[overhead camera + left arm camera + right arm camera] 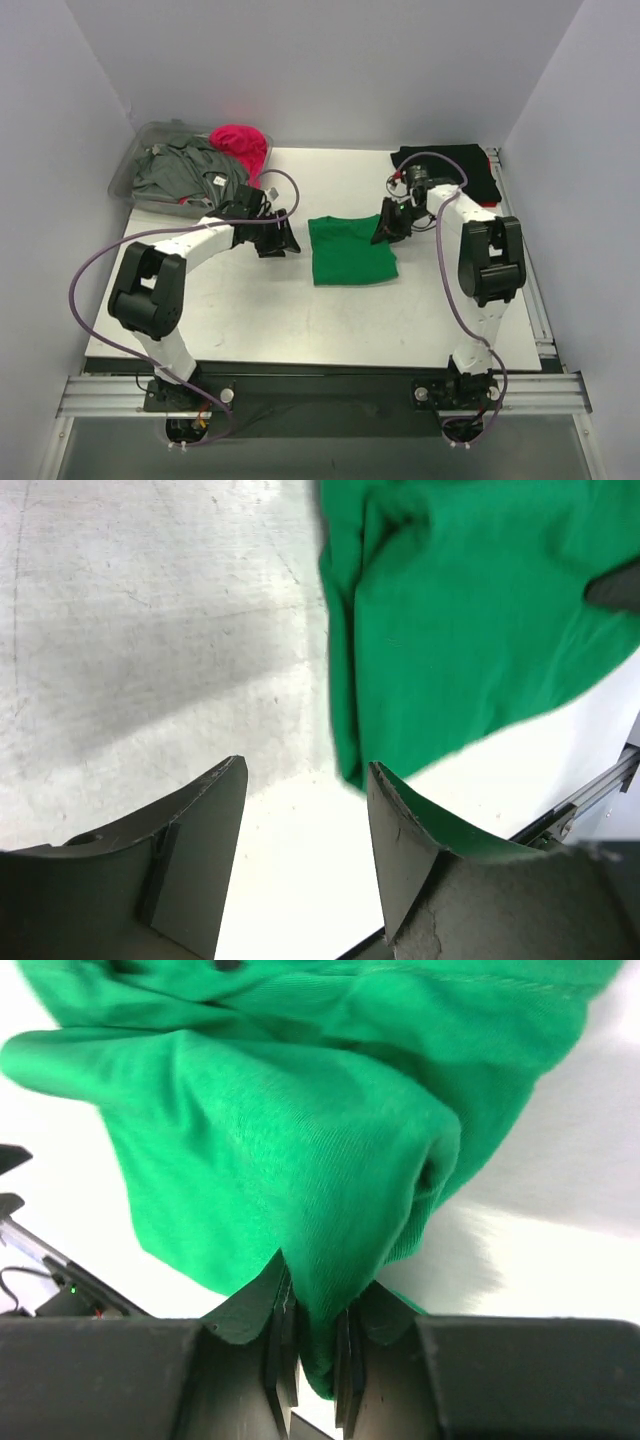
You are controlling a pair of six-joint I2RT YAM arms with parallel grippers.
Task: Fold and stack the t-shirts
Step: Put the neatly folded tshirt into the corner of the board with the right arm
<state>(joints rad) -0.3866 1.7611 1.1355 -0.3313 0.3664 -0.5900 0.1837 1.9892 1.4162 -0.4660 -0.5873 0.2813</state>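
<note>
The bright green t-shirt (350, 251) lies folded in the middle of the table; it also shows in the left wrist view (470, 610) and the right wrist view (300, 1130). My right gripper (386, 225) is shut on its right edge, a bunch of green cloth pinched between the fingers (312, 1345). My left gripper (280, 238) is open and empty (305, 810), just left of the shirt. The black t-shirt (455, 170) lies folded at the back right. The grey t-shirt (180, 170) and the magenta pink t-shirt (243, 146) sit crumpled in the bin.
A clear plastic bin (135, 165) stands at the back left corner. White walls close in the table (250, 310) on three sides. A metal rail (320, 385) runs along the near edge.
</note>
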